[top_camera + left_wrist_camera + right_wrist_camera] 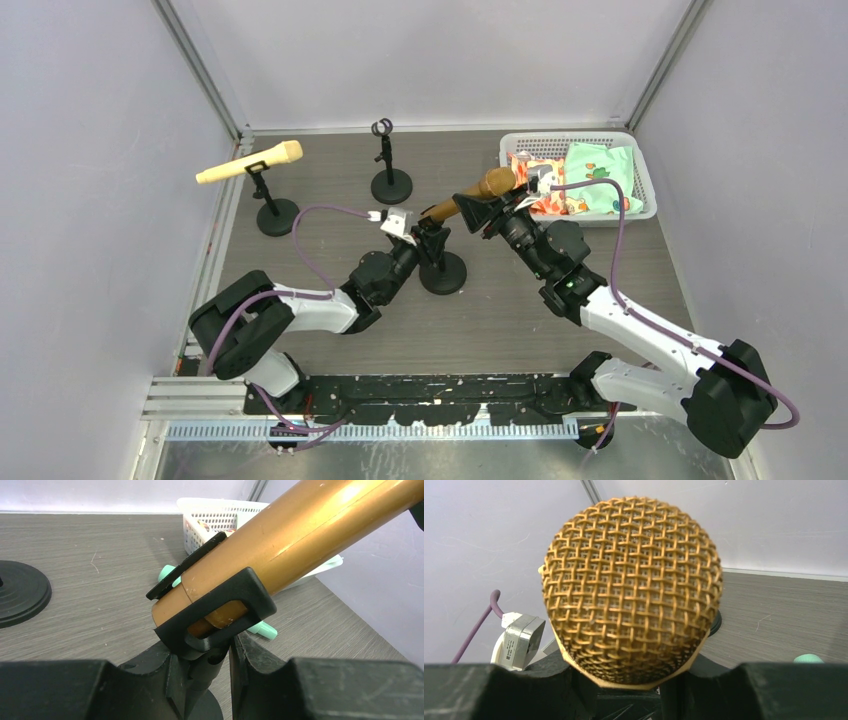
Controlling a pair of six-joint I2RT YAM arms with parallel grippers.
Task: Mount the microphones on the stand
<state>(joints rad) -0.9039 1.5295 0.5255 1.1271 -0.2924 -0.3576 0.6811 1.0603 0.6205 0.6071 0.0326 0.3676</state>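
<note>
The left gripper (pixel 204 676) is pressed together on the thin post of the middle stand (pixel 443 274), just under its black clip (pixel 220 611). The left arm reaches forward and rightward from its base, forearm low over the table (pixel 500 330), wrist angled up at the stand. The right gripper (pixel 634 692) pinches the golden-brown microphone (pixel 295 535) on its body just below the mesh head, with the right arm stretched diagonally from the near right corner toward the centre. The microphone's long axis is tilted: its tail end sits low inside the clip, and the head rises toward the white basket (pixel 645 190) at the back right. A mint-green microphone (pixel 167 574) lies on the table behind the clip, near the basket. The cream-yellow microphone (pixel 250 163) rests across the left stand (pixel 277 217).
</note>
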